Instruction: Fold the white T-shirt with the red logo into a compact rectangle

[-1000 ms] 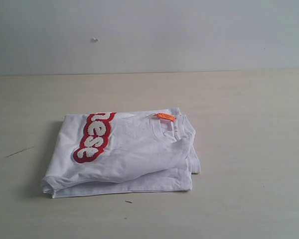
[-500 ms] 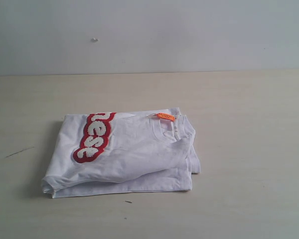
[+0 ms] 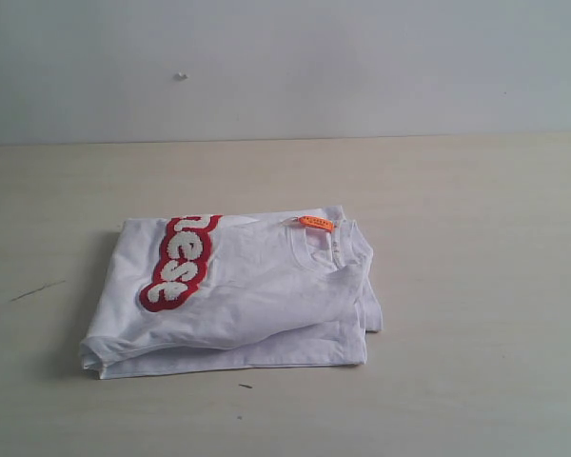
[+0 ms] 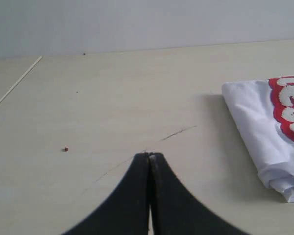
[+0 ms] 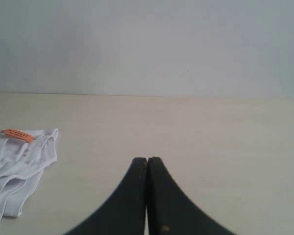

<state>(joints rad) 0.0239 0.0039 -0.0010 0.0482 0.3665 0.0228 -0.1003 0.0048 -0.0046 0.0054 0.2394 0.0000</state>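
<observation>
The white T-shirt is seen folded into a thick rectangle, laid flat near the middle of the table, the red logo turned up. Both the left gripper and the right gripper are held over the table, clenched on nothing.

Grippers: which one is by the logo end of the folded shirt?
The left gripper. Its view shows the red logo on the shirt; the right gripper sees only the end with the orange tag.
</observation>
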